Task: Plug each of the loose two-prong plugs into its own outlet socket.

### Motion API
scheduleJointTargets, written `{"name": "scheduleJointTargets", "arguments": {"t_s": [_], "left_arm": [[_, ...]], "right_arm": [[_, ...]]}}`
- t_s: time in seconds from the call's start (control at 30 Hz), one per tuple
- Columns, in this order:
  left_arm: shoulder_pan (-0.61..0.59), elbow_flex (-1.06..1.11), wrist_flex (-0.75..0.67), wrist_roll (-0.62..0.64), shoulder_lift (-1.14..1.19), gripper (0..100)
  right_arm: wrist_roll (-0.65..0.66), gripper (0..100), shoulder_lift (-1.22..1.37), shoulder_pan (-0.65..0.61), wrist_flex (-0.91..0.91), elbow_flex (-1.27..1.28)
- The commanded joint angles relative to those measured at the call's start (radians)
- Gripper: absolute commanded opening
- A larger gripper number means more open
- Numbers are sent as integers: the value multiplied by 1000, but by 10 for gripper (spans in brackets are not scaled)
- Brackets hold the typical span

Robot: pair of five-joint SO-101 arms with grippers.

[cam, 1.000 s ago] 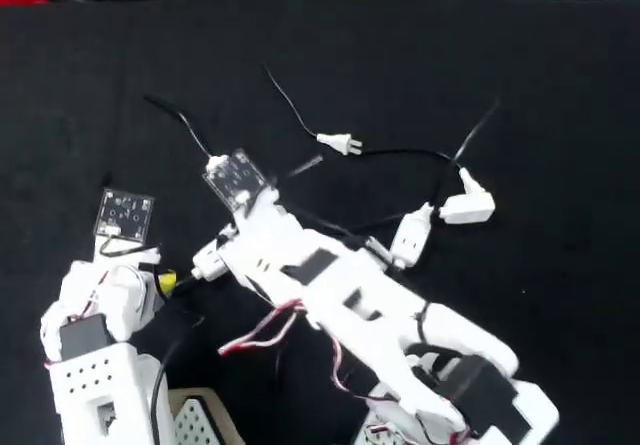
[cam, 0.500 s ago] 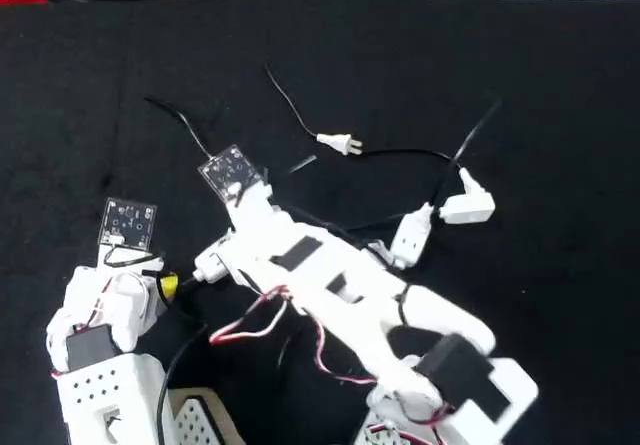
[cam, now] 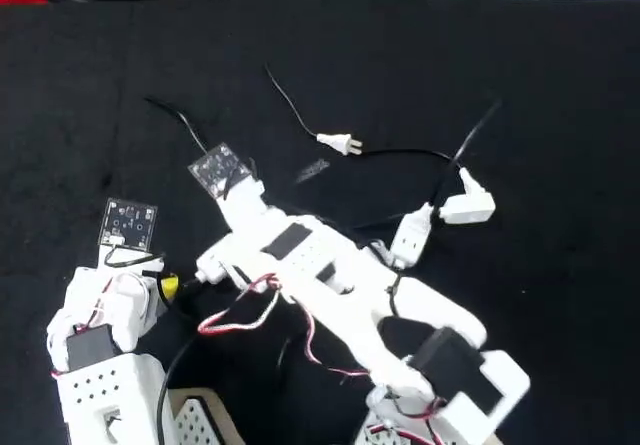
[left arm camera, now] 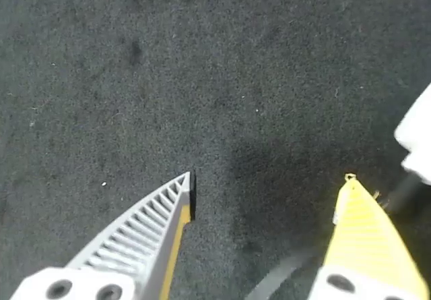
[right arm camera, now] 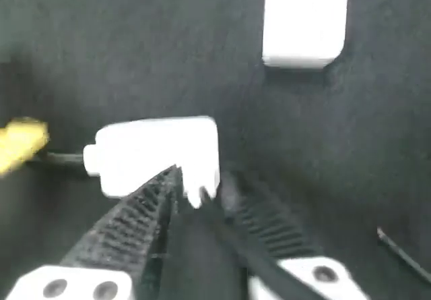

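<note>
My right gripper (right arm camera: 195, 195) is opening at one end of a white outlet socket whose black cord runs off its far end. In the high view this socket (cam: 210, 262) lies under the right arm's wrist, beside the yellow finger (cam: 167, 285) of my left gripper. A second white block (right arm camera: 306, 20) lies farther off on the cloth. My left gripper (left arm camera: 266, 199) is open over bare black cloth. A small two-prong plug (cam: 340, 143) lies loose in the middle of the table.
A white adapter (cam: 466, 205) and a white corded block (cam: 410, 235) lie right of centre, joined by black cords. The right arm (cam: 340, 285) lies diagonally across the front of the black table (cam: 560, 85).
The right arm has swung its wrist up and to the left. The left arm dipped a little, then stayed still.
</note>
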Motion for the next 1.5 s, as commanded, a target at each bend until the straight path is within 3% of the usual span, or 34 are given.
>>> {"name": "scheduleJointTargets", "arguments": {"t_s": [0.0,0.13,0.23,0.3,0.4,0.5,0.7,0.83,0.9,1.0,1.2,1.47], "left_arm": [[2,-12,-15,12,0,328],[38,-22,-8,25,2,328],[77,-77,29,118,2,328],[108,-119,28,198,3,328],[143,-168,23,308,18,332],[147,-205,-58,379,115,329],[156,-418,-196,486,634,328],[182,-654,-199,555,1105,327],[193,-759,-176,555,1313,302],[200,-944,-20,522,1496,252],[285,-947,46,505,1525,239],[458,-753,46,534,1255,238]], "right_arm": [[86,358,-143,-6,267,-96],[121,388,-305,2,565,-180],[163,364,-390,2,717,-242],[187,270,-430,20,807,-291],[219,18,-481,103,899,-386],[287,64,-526,235,961,-437],[379,15,-539,440,1020,-499],[384,15,-542,486,1002,-496],[382,15,-542,486,1000,-495],[379,15,-542,486,996,-496],[377,15,-542,486,994,-496],[377,15,-539,486,994,-496]]}}
